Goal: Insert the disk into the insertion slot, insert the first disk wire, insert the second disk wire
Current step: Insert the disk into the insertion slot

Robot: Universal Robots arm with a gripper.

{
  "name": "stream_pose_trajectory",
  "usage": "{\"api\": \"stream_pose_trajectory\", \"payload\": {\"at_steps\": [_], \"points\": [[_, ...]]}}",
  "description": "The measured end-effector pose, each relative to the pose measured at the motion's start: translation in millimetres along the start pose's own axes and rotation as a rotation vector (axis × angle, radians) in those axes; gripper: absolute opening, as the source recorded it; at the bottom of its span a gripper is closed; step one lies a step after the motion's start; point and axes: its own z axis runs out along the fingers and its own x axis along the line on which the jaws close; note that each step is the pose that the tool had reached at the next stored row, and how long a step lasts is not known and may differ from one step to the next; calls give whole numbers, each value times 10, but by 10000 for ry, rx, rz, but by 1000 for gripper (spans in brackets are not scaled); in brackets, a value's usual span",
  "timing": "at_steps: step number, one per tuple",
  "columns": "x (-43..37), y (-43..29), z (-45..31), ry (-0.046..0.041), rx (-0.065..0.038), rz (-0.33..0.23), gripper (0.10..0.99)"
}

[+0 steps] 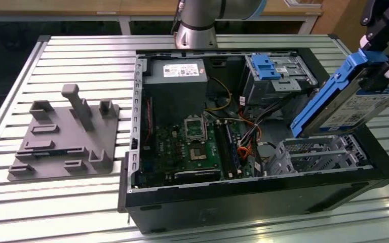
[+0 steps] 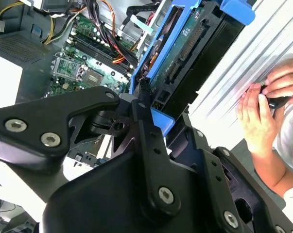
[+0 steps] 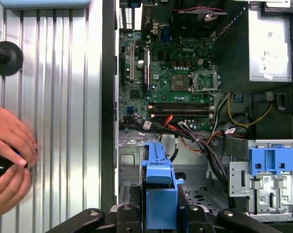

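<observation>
Blue-framed disk (image 1: 354, 110) clamped in gripper (image 1: 382, 70), tilted, lower end just above insertion slot (image 1: 318, 155).

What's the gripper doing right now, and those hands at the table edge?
Gripper: shut on the disk, tilted over the insertion slot.
Person's hands: closed around a small black object; what it is cannot be told.

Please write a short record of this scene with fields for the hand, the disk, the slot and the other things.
hand: shut on the disk
disk: tilted, in the air, lower end near the insertion slot
insertion slot: inside the open computer case, no disk in it yet
grey fixture plate: on the table, at the exterior view's left of the case
</observation>
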Motion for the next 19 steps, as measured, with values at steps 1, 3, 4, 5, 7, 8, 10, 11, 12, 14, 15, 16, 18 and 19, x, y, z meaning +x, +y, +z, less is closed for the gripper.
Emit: {"api": "stream_pose_trajectory", "payload": {"at_steps": [1,3,4,5,7,8,10,11,12,14,15,16,18,19], "points": [[0,0,0,-3,0,-1,365],[0,0,-1,-8,0,-3,365],[0,0,1,-8,0,-3,365],[1,0,3,-11,25,-6,365],[1,0,5,-11,123,-15,365],[1,0,6,-10,169,-29,365],[1,-1,8,-11,221,-69,365],[1,-1,9,-11,229,-84,365],[1,-1,10,-11,230,-88,365],[1,0,10,-10,231,-89,365],[1,-1,10,-9,231,-90,365],[1,0,10,-10,231,-90,365],[1,-1,13,-13,231,-90,365],[0,-1,15,-12,231,-90,365]]}}
